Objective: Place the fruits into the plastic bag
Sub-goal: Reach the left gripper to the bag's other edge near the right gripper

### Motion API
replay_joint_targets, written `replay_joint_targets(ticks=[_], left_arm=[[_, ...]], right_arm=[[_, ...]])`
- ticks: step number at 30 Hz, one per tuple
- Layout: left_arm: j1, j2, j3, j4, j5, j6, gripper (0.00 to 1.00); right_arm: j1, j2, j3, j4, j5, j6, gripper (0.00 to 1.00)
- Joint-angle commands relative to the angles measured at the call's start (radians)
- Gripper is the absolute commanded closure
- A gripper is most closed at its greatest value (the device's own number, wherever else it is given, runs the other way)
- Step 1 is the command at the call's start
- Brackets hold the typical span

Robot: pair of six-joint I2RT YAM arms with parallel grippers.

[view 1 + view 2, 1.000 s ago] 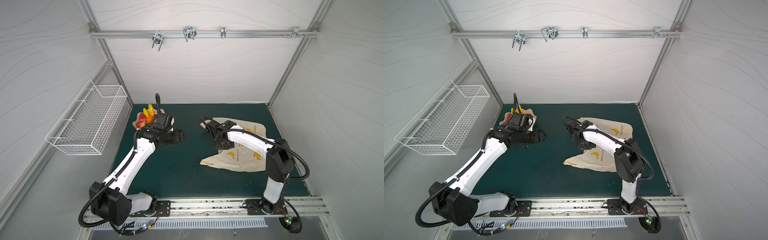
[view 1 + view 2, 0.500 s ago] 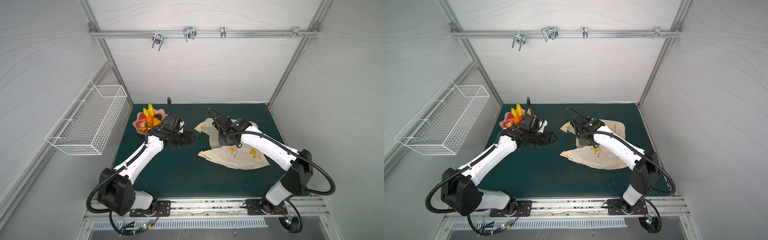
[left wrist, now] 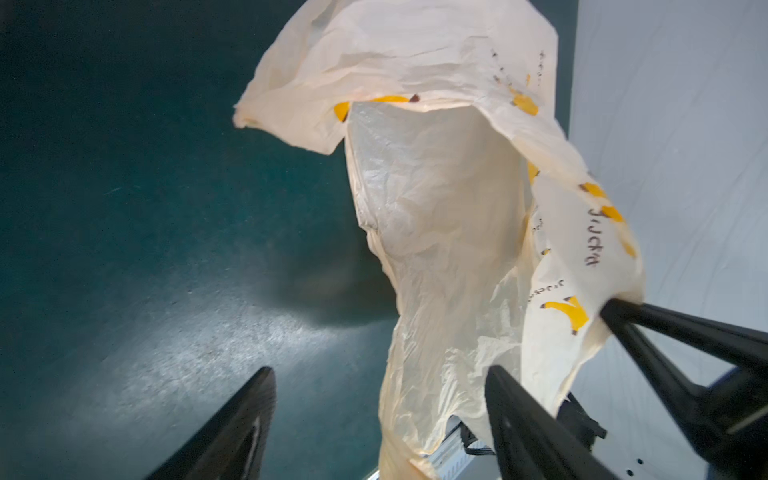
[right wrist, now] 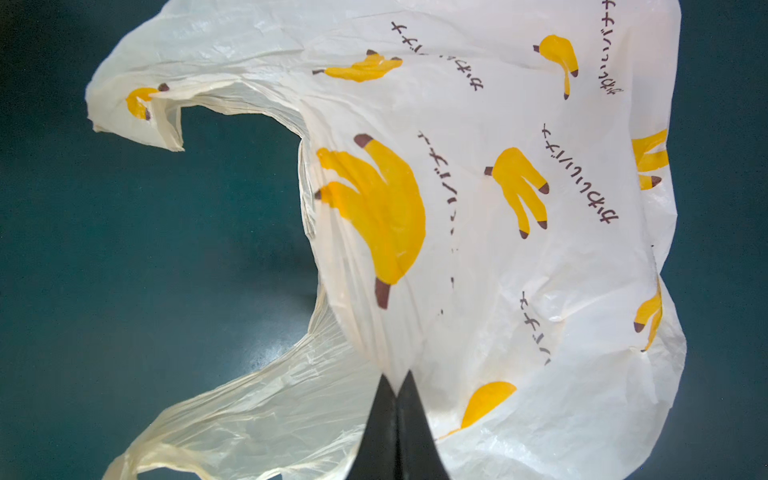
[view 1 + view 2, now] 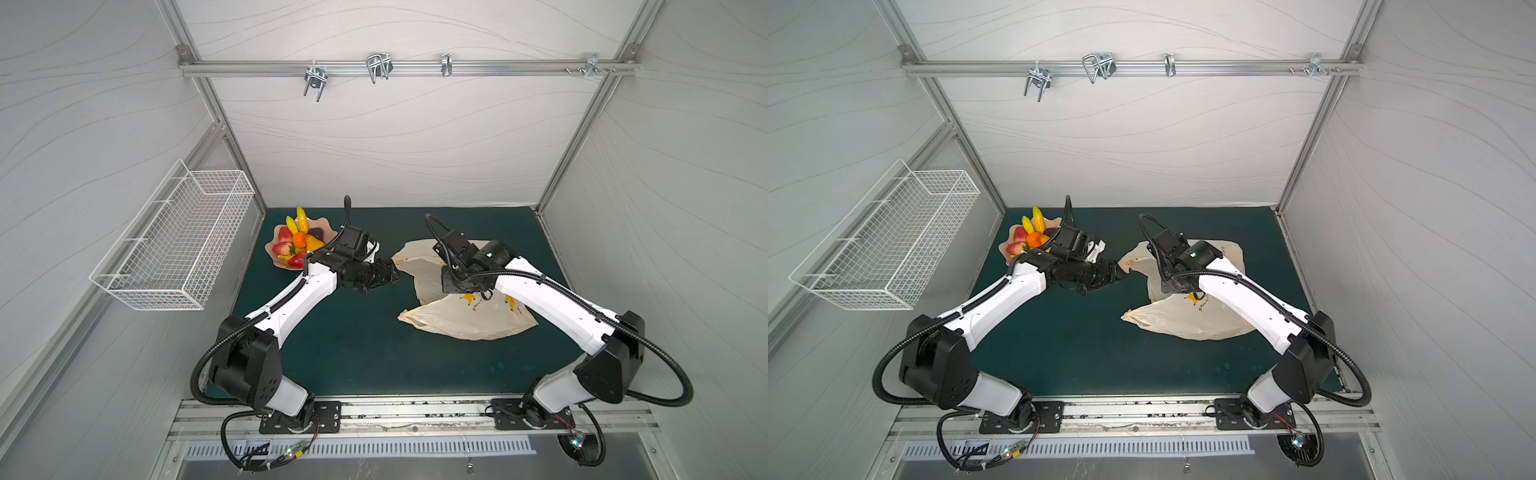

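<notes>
The fruits [image 5: 297, 243] [image 5: 1030, 239] are piled in a pink wavy dish [image 5: 272, 253] at the back left: yellow bananas, an orange, red pieces and a dark one. The cream plastic bag [image 5: 465, 320] [image 5: 1183, 320] [image 4: 519, 208] lies right of centre. My right gripper [image 4: 397, 380] [image 5: 451, 286] [image 5: 1173, 284] is shut on its upper layer and holds it off the mat, so the mouth gapes. My left gripper [image 3: 379, 374] [image 5: 390, 274] [image 5: 1119, 270] is open and faces that mouth [image 3: 436, 208]. Bag film shows between its fingers; contact is unclear.
A white wire basket [image 5: 174, 245] [image 5: 888, 237] hangs on the left wall. A metal rail with hooks [image 5: 378, 66] runs across the back wall. Bare green mat [image 5: 353, 345] lies in front of both grippers. In the left wrist view the right gripper's fingers [image 3: 665, 328] pinch the bag's edge.
My left gripper has swung away from the dish and rightward to the bag's mouth. The right gripper has lifted and pulled the bag's upper layer, opening it up.
</notes>
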Motion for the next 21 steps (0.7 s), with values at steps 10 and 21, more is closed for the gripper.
replay_joint_targets(ticks=[10, 21], left_arm=[[-0.023, 0.108, 0.099, 0.208, 0.173, -0.236, 0.18], [-0.091, 0.235, 0.117, 0.441, 0.223, -0.549, 0.19]], right_arm=[[0.006, -0.033, -0.020, 0.019, -0.023, 0.010, 1.00], [0.006, -0.044, -0.051, 0.069, -0.067, 0.013, 1.00]])
